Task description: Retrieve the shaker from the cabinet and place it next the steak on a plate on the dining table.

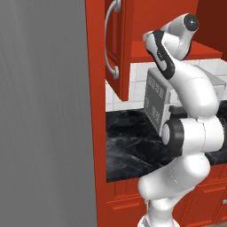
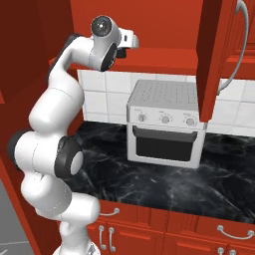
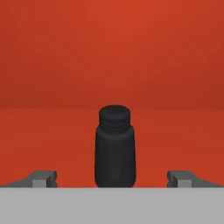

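Standing upright on the red cabinet (image 3: pixel 112 57) shelf, one shaker (image 3: pixel 114 146) sits straight ahead of the gripper (image 3: pixel 112 178), centred between its two fingertips (image 3: pixel 41 178) and touching neither; the jaws are spread wide and hold nothing. The hand view gives the shaker and the cabinet's red inside. The base views give instead the arm reaching up into the cabinet, two open doors, each with one curved silver handle (image 1: pixel 111 37), one toaster oven (image 2: pixel 167 122) and the black counter (image 2: pixel 164 184).
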